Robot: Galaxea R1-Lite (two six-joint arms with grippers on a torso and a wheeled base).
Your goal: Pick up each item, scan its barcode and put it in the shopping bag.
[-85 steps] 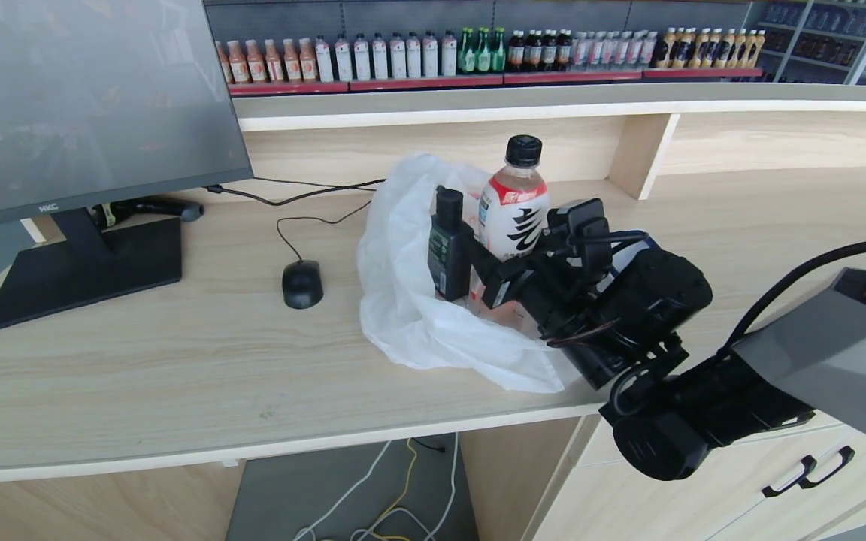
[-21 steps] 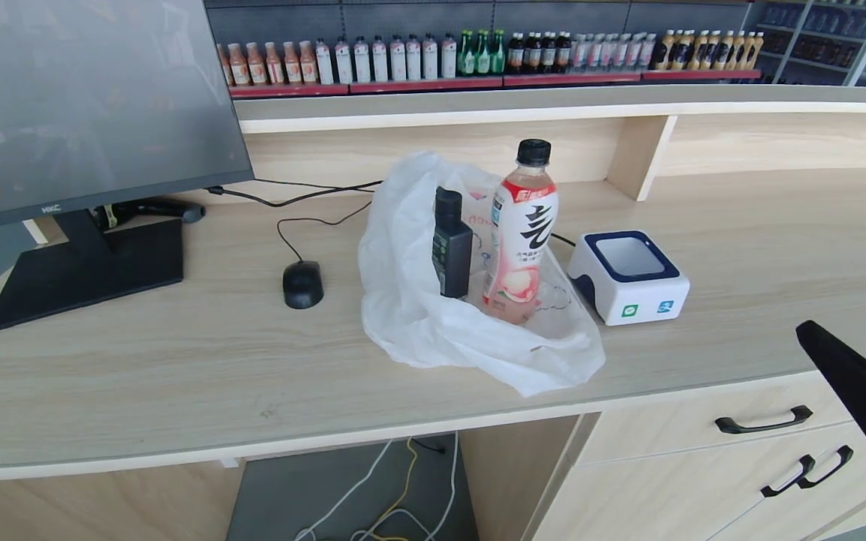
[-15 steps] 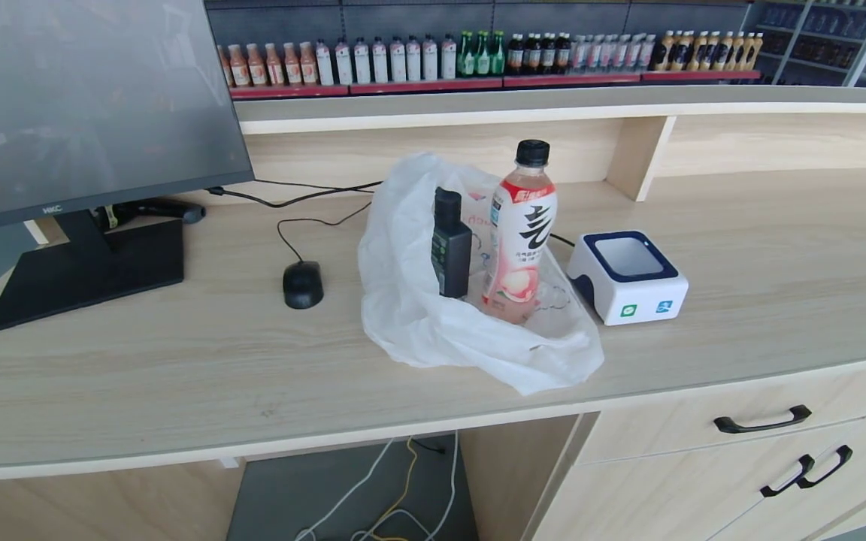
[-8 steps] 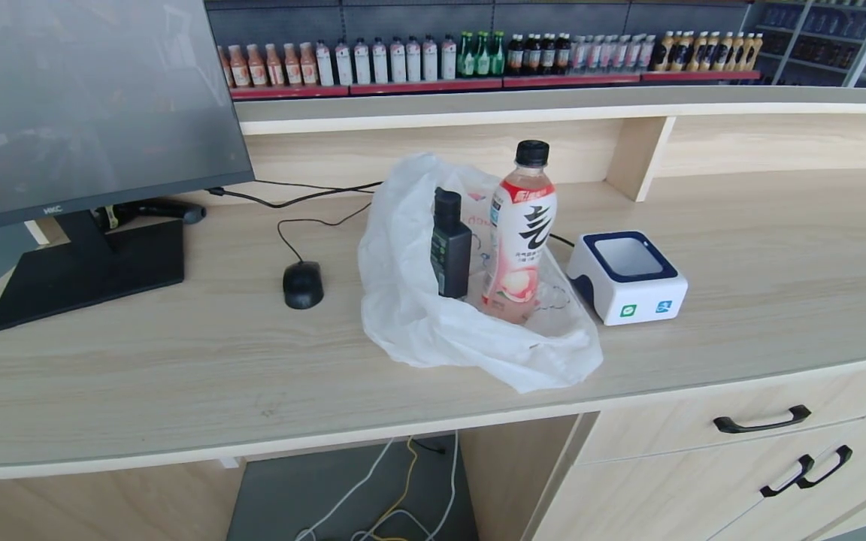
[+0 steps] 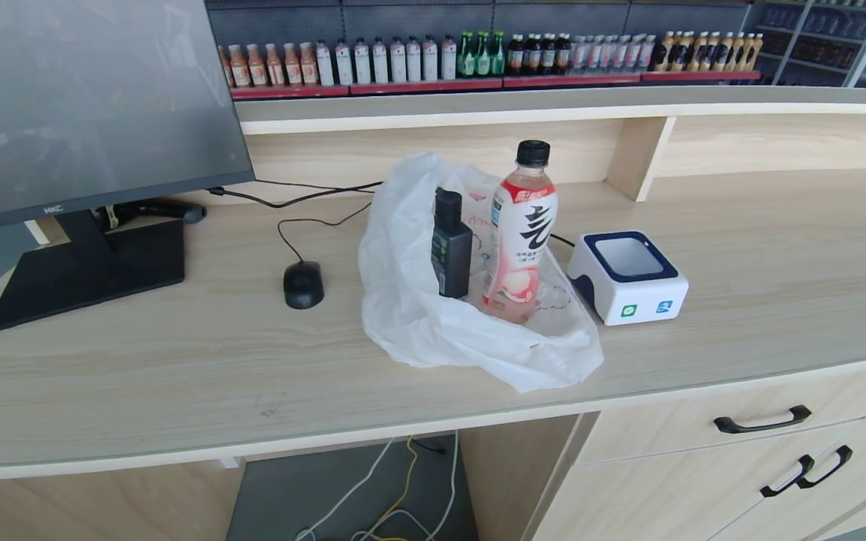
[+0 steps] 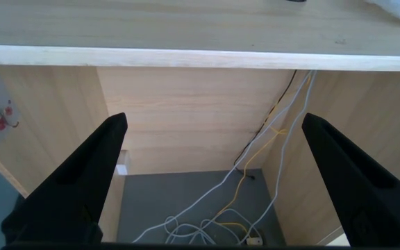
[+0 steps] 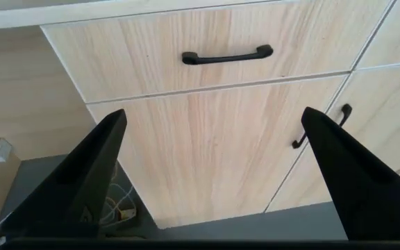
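A white plastic shopping bag (image 5: 433, 323) lies open on the wooden counter (image 5: 177, 361). Inside it stand a pink drink bottle with a black cap (image 5: 521, 233) and a dark bottle (image 5: 449, 244), both upright. A white barcode scanner with a dark blue rim (image 5: 627, 276) sits just right of the bag. My left gripper (image 6: 214, 180) hangs open above counter height, facing the cables under the desk. My right gripper (image 7: 214, 173) is open too, above counter height, facing the drawer fronts.
A monitor (image 5: 80, 105) on a black stand fills the left of the counter, with a black mouse (image 5: 303, 284) and its cable beside it. A raised ledge and shelves of bottles (image 5: 478, 52) run behind. Drawers with black handles (image 5: 762, 421) sit below right.
The right arm let go of the pink bottle in the bag, drew back to the right and dropped out of the head view. Bottle, bag and scanner have stayed put over the last second.
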